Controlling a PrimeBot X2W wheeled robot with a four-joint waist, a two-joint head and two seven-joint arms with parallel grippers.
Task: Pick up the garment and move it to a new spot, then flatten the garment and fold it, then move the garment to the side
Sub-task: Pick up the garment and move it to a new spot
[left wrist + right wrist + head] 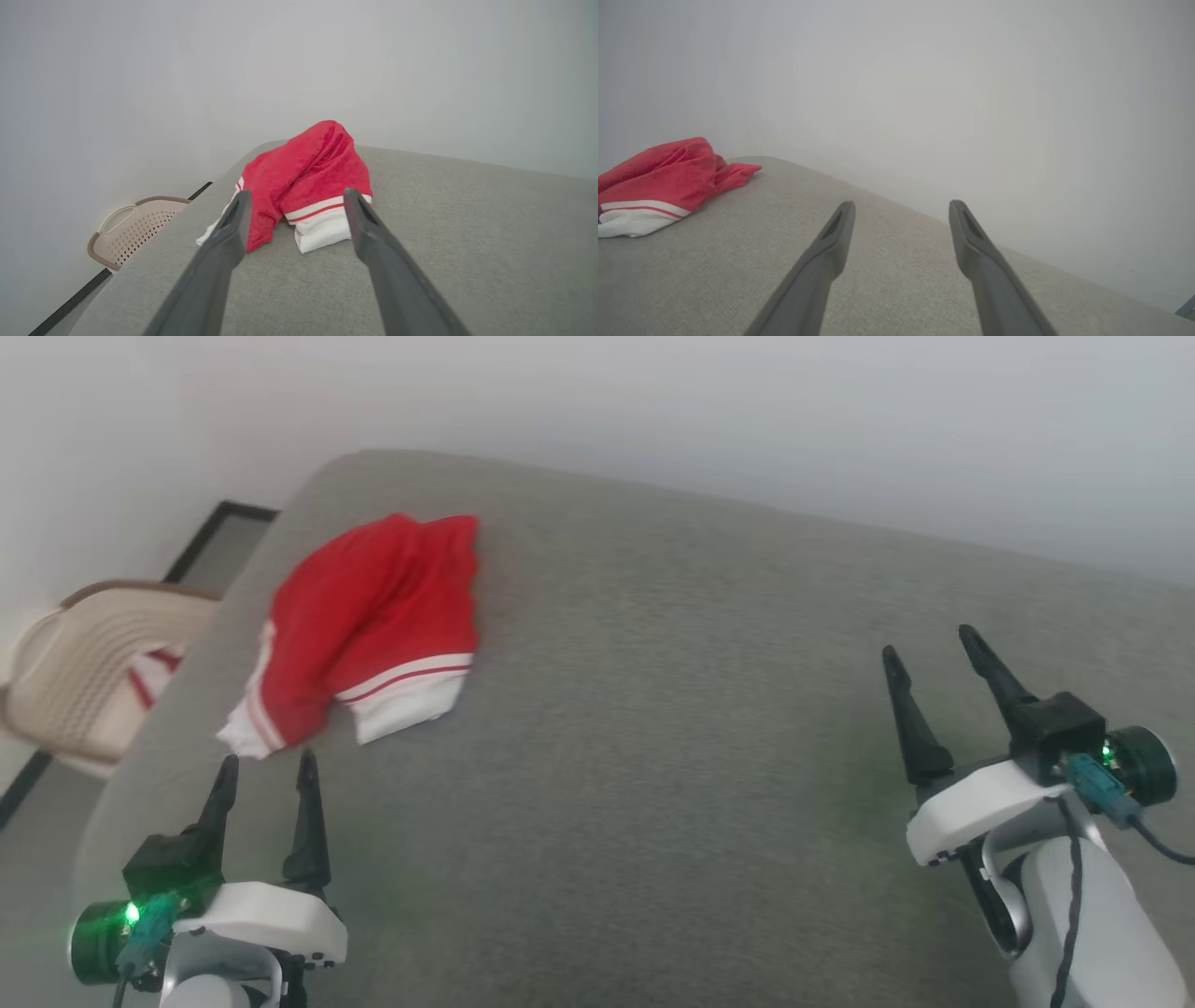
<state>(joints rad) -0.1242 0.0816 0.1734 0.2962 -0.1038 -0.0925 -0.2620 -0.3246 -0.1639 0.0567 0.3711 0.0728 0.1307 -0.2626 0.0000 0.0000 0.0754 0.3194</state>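
At the far left, a beige perforated basket (89, 663) sat low beside the edge of the grey cushioned surface (672, 756), with a scrap of red-and-white striped cloth showing inside it. Just right of it, the garment (373, 607) lay crumpled near the surface's far left corner, its red bulk bunched up and its white, stripe-trimmed ends turned toward the robot. The left gripper (268, 761) sat just short of those white ends with its fingers spread apart. Its outer tip was held clear of the cloth. In the left wrist view the garment lay framed between the two fingers. Plain grey fabric ran across the middle. Well apart at the right, the right gripper (927, 644) also had its fingers parted and pointed toward the pale wall (840, 411).
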